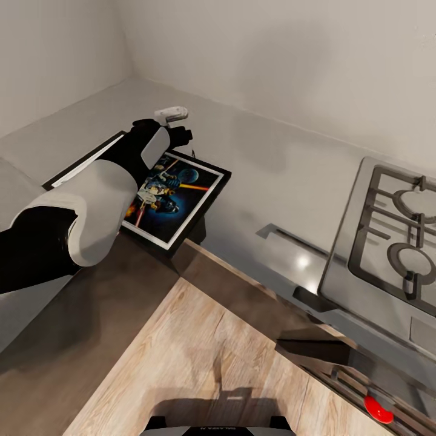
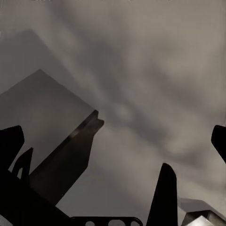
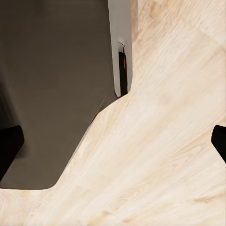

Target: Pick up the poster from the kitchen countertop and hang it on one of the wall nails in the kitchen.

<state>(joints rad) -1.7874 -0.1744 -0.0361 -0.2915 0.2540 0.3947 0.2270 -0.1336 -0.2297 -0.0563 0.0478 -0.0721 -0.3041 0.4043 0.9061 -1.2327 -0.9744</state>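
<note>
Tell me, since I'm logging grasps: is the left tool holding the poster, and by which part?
No. The left tool sits at the poster's far edge, but its jaws are wide open.

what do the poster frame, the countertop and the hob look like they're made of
Poster: a thin black frame, probably painted wood or plastic, around a printed picture with a white border. Kitchen countertop: smooth pale grey slab, matte, maybe laminate or stone; no grain shows. Hob: brushed steel by its sheen and highlight, with dark metal-looking grates.
</note>
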